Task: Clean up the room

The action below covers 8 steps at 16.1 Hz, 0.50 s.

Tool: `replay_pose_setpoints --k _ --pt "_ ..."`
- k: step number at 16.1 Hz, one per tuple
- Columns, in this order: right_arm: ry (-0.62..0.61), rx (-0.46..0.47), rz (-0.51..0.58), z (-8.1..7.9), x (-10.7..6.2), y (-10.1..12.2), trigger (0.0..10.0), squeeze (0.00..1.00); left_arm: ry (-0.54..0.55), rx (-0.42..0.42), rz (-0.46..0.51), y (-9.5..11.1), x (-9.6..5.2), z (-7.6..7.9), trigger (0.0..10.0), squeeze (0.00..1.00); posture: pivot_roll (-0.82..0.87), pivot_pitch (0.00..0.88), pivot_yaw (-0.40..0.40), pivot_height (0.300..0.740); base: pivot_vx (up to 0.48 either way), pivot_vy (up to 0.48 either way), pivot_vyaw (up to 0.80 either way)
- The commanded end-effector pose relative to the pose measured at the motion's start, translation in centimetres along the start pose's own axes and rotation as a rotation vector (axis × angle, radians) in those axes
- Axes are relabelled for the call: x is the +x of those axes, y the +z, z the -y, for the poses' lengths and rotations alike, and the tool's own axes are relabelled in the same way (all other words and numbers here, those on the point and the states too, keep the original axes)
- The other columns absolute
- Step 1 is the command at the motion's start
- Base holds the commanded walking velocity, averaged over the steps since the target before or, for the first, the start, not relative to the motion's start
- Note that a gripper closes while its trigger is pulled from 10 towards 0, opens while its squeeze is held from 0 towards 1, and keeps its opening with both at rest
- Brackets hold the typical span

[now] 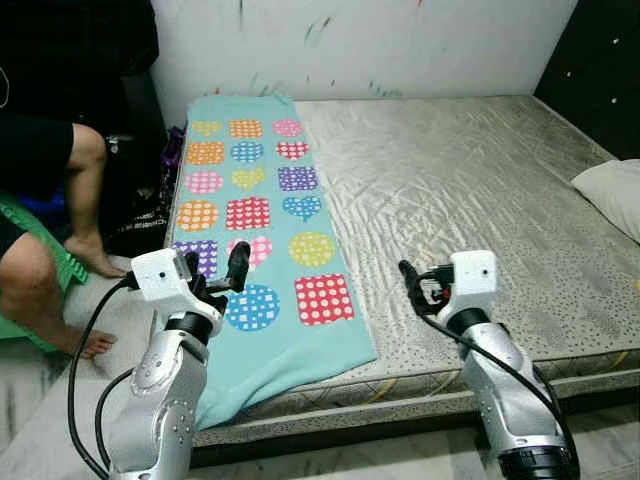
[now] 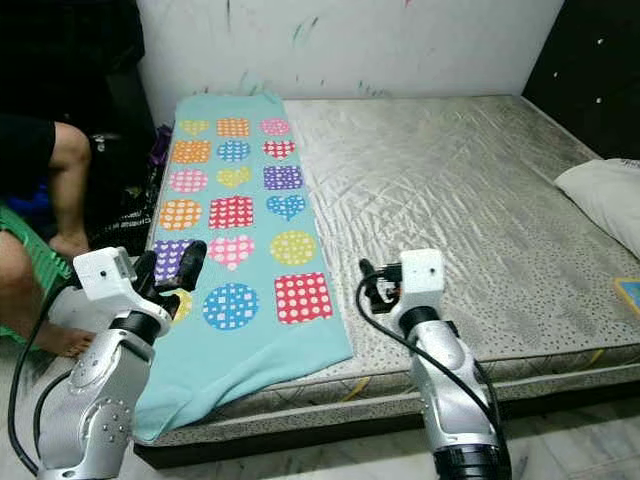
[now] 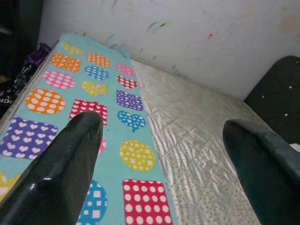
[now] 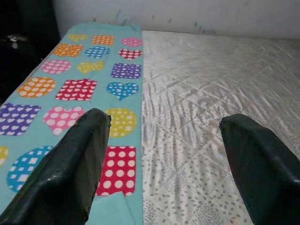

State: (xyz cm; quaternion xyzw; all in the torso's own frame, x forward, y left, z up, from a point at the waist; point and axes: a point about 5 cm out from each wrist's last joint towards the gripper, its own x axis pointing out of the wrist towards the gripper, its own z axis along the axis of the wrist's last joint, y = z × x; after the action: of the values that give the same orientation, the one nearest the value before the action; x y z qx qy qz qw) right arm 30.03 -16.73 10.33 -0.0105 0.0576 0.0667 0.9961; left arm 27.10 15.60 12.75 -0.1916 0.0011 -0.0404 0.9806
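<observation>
A bare mattress (image 1: 470,190) with a quilted, speckled grey cover takes up most of the scene, pushed against a white wall (image 1: 380,40) streaked with small coloured marks. Along the mattress's left side, from the wall down to the near edge, lies a turquoise blanket (image 1: 262,215) printed with dotted hearts, circles and squares; it is spread flat, and its near end hangs over the mattress's front edge. No writing can be read on it. At the mattress's far right edge rests a white pillow (image 1: 612,195), and the right eye view picks out a small blue and yellow thing (image 2: 628,295) on the mattress near that edge, too small to identify. Left of the mattress a person sits with bare legs (image 1: 55,215) and feet on the floor, beside a dark heap, perhaps bags, against the mattress's corner. The left gripper (image 1: 215,272) is held over the blanket's near left corner, its fingers (image 3: 61,173) spread wide apart with nothing between them. The right gripper (image 1: 412,280) is held over the bare mattress just right of the blanket's near end, its fingers (image 4: 70,173) likewise wide apart and empty.
</observation>
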Motion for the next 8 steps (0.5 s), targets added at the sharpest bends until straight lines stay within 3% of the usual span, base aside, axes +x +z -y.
replay_pose_setpoints --k 1,3,8 --pt "-0.016 0.007 0.008 0.17 -0.02 0.39 10.0 0.0 0.007 0.027 -0.008 0.1 -0.23 -0.49 10.0 0.0 -0.04 0.0 -0.011 0.74 0.0 0.0 0.0" --pt "-0.008 0.008 0.011 -0.25 0.28 0.56 10.0 0.0 0.016 0.034 0.005 0.53 -0.24 -1.04 10.0 0.0 -0.04 0.0 -0.011 0.74 0.0 0.0 0.0" --pt "-0.022 0.026 0.017 0.21 0.38 0.8 10.0 0.0 0.015 0.011 0.002 0.53 0.32 -0.44 10.0 0.0 -0.04 0.0 -0.009 0.74 0.0 0.0 0.0"
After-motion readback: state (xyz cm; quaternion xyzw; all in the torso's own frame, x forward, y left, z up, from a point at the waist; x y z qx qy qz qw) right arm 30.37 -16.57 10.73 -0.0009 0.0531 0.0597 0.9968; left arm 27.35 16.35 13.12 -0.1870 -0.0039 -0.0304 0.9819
